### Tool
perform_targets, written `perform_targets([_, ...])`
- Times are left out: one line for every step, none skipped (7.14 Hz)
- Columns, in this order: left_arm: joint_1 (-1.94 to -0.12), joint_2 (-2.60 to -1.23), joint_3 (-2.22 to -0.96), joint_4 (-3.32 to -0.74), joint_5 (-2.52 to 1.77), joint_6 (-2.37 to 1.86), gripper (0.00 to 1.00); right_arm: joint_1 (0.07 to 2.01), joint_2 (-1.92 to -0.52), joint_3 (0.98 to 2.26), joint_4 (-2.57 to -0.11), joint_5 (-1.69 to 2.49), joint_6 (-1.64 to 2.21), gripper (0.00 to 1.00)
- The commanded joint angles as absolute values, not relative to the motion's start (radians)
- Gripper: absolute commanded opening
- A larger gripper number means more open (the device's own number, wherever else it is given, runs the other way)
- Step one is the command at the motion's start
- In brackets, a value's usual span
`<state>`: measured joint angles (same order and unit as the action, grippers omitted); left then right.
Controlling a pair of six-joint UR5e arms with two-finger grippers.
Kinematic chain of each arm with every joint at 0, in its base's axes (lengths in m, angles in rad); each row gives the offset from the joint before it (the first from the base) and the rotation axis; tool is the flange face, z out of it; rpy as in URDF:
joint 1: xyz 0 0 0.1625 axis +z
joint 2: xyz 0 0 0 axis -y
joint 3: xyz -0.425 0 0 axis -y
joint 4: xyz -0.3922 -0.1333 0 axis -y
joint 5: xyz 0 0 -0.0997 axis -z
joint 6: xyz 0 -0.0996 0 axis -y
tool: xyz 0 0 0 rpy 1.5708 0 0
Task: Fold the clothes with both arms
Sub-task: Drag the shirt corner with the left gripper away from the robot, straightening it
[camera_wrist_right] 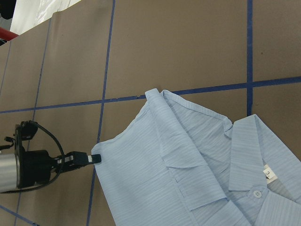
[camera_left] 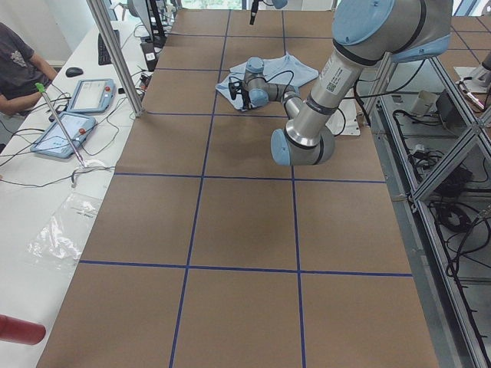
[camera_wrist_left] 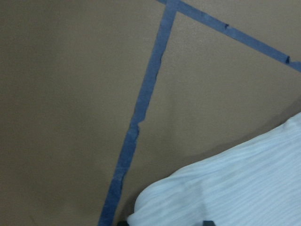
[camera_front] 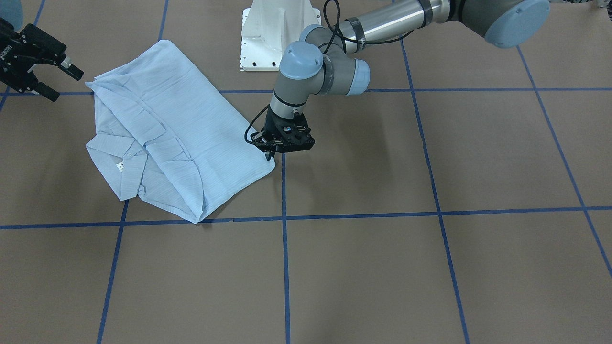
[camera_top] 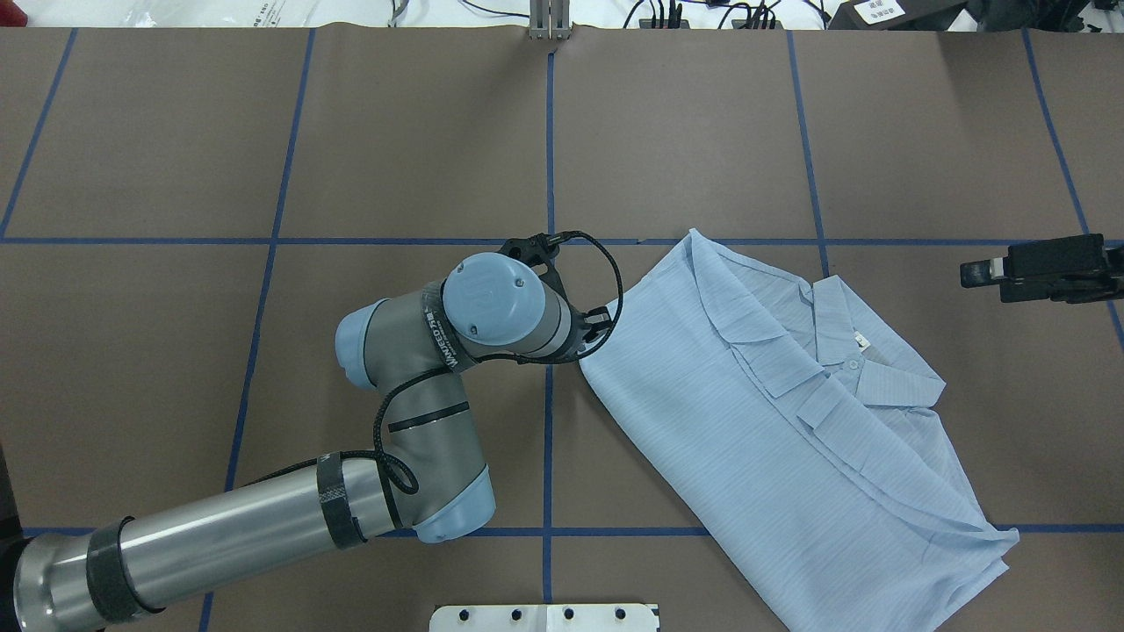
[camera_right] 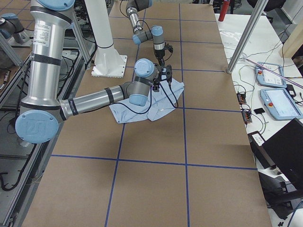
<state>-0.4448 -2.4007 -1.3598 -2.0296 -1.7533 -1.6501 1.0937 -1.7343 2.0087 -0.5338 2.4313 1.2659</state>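
The pale-blue striped shirt (camera_front: pixel 181 129) (camera_top: pixel 790 439) lies folded flat on the brown table, collar and buttons up. My left gripper (camera_front: pixel 270 154) (camera_top: pixel 595 338) points down at the shirt's corner nearest the table's middle. In the left wrist view that corner (camera_wrist_left: pixel 225 188) lies between the two fingertips, which have closed, so the gripper is shut. My right gripper (camera_front: pixel 64 83) (camera_top: pixel 975 274) hovers open beside the collar end, off the fabric, with nothing in it. The right wrist view shows the shirt (camera_wrist_right: pixel 197 179) and the left gripper's fingertip (camera_wrist_right: pixel 95 158) at its corner.
The white pedestal base (camera_front: pixel 267 38) (camera_top: pixel 544 619) stands at the robot's side of the table, close to the shirt. Blue tape lines (camera_front: pixel 284 267) grid the brown surface. A person (camera_left: pixel 15 69) sits at a side bench with tablets (camera_left: pixel 88 96).
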Motion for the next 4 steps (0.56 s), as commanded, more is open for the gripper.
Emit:
perform_targets([-0.55,-2.389,-1.361,-2.022,-1.767,-1.631,0.0,1.095,-1.732,2.003,-0.534,2.43,1.267,1.0])
perform_targets([-0.611,-2.37,-1.355,-2.022,-1.776,-1.558,0.0,1.095,-1.73,2.002,-0.534,2.427,1.267,1.0])
perform_targets([-0.671,-2.37,-1.309,-2.026,-1.776,-1.467,0.0,1.095,-1.729,2.002,-0.534,2.421,1.267,1.0])
perform_targets([-0.714,-2.376,-1.254,-2.042,-1.773,-1.388,0.0,1.095,-1.729,2.002,-0.534,2.418,1.267,1.0])
